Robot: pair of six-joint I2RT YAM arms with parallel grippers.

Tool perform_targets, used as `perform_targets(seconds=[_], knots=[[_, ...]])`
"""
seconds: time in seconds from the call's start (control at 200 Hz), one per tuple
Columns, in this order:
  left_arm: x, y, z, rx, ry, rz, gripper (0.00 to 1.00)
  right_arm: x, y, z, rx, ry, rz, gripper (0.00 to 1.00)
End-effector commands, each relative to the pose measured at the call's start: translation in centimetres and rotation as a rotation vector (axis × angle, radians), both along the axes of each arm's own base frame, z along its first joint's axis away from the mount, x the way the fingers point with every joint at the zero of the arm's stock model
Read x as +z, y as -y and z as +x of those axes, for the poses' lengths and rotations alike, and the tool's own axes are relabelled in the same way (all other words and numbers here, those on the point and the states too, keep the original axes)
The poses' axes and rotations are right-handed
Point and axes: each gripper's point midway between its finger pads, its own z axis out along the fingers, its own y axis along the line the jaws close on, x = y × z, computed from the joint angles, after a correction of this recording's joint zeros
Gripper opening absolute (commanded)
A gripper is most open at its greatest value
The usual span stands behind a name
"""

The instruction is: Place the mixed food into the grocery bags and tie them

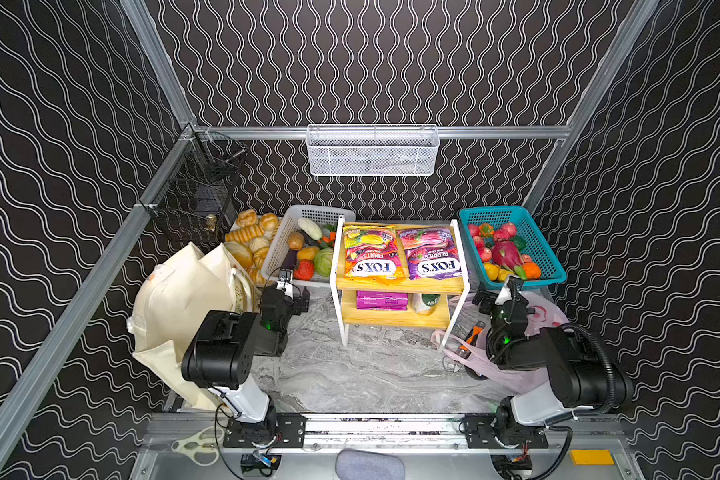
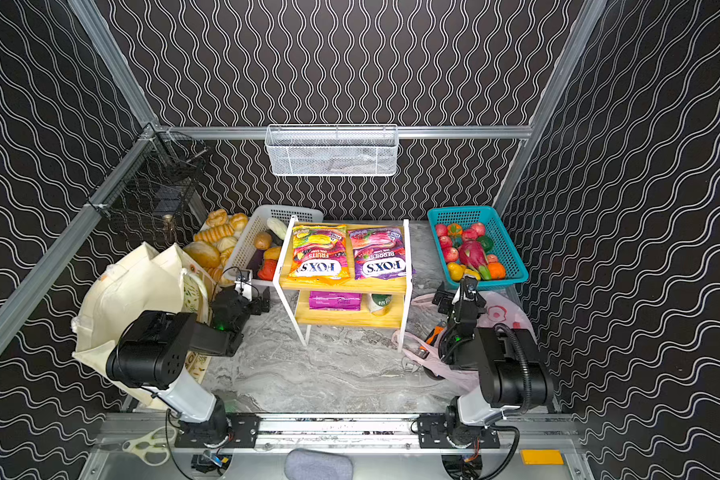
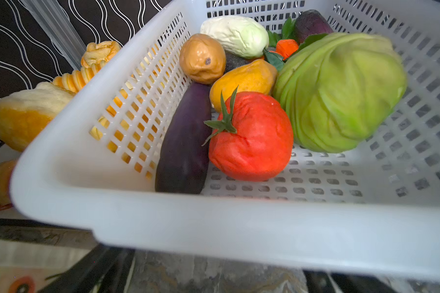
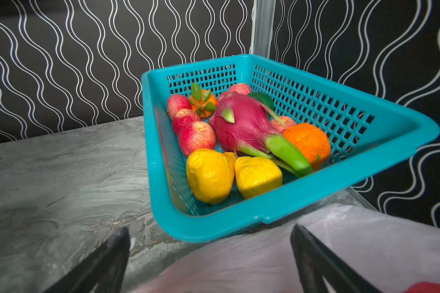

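Grey pad [image 1: 368,464], magenta pouch [image 1: 381,300] seen only from above, right jaws gaping over pink bag [image 4: 353,241] at wrist, left jaws released too.

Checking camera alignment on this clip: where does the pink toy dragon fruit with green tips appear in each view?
In both top views: the pink toy dragon fruit lies at the rear right of the workspace.
Left wrist: not in it.
Right wrist: mid-picture, the largest fruit shown.
Shared landmark: the teal plastic mesh basket holding it, absent from the left wrist view.
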Motion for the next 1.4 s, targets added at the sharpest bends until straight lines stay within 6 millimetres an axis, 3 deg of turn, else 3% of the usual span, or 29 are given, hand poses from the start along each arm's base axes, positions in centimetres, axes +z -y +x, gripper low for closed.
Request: perform_targets(seconds=[0.0,1.031,1.281,1.391], knots=[[0.4,0.0,0.1,-0.010,0.013,0.008,0.99,0.8,0.1,0.2,-0.004,0.034,0.000,1.00],[0.5,0.0,0.0,-0.011,0.021,0.009,0.99,1.0,0.1,0.1,-0.005,0.041,0.000,1.00],[3.1,0.7,-1.2,-0.052,0.102,0.008,0.99,3.0,-0.3,-2.1,0.015,0.136,-0.008,1.00],[5.1,1.6,-1.0,-0.096,0.053,0.009,0.99,3.5,-0.6,-2.1,0.030,0.077,0.029,1.00]])
